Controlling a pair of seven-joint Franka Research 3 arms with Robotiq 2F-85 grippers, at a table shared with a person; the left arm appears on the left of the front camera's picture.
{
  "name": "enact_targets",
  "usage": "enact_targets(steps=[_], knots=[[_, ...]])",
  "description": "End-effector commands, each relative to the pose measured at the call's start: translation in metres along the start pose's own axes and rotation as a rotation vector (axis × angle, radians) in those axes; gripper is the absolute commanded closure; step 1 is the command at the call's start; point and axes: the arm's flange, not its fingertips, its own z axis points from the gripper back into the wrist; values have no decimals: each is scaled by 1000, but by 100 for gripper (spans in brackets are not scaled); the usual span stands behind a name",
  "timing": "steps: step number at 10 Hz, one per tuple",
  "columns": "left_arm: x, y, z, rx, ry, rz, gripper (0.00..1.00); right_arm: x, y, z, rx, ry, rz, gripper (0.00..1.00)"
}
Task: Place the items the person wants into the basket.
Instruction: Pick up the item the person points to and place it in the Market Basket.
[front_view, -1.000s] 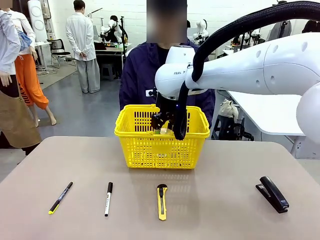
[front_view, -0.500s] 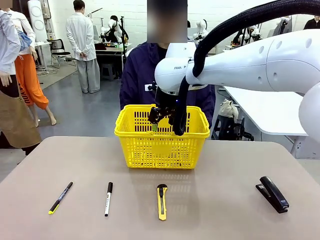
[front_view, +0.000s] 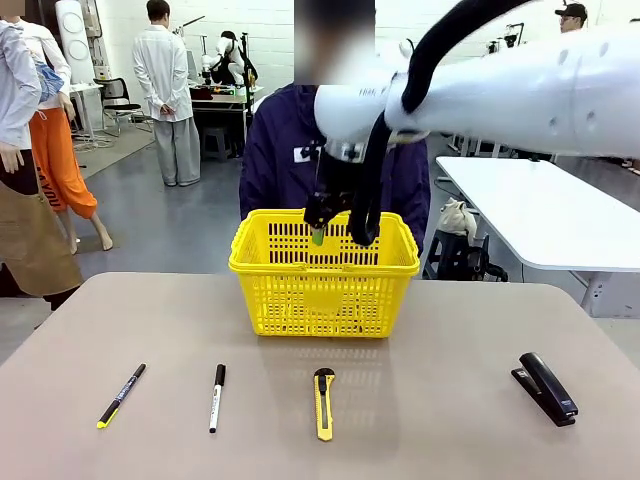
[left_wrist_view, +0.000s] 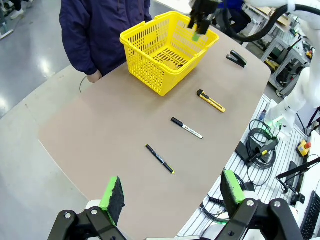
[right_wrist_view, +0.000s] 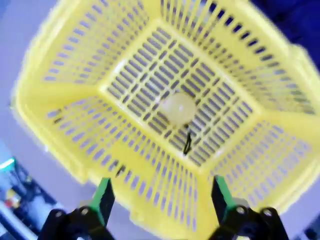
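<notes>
The right gripper hangs just above the rim of the yellow basket, over its far side, in the front view. One green pad faces the camera, and a black cable partly hides the other finger. The basket stands on the table, and the person in the dark navy jacket stands right behind it. A row of things lies on the near part of the table, well apart from the basket: the black pen with yellow tip at the left, then the white marker, the utility knife and, far to the right, the black stapler.

In the left wrist view, the left gripper sits high above the table's end with its jaws spread wide and nothing between them. The same four things lie in a line past the basket, and the person's hand rests at the table edge.

The right wrist view, somewhat blurred, looks straight down into the basket. The right gripper's fingers are parted and hold nothing. The round yellow tape measure lies on the slotted floor near its middle, with a short black cord just beside it.
</notes>
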Motion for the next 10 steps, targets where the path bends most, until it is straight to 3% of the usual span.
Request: enact_targets(steps=[1,3,5,8,10], knots=[[0,-1,2,-12,-15,-20,0,-80,12,57,-16,20,-41,0],[0,-1,2,-12,-15,-20,0,-164,12,88,-61,-47,-106,0],[0,-1,2,-12,-15,-20,0,-209,-1,81,-91,-48,-107,0],[0,-1,2,-12,-15,-20,0,-247,-23,66,-96,-71,-179,0],[0,-1,2,-12,-15,-20,0,-240,-22,74,-106,-42,-183,0]])
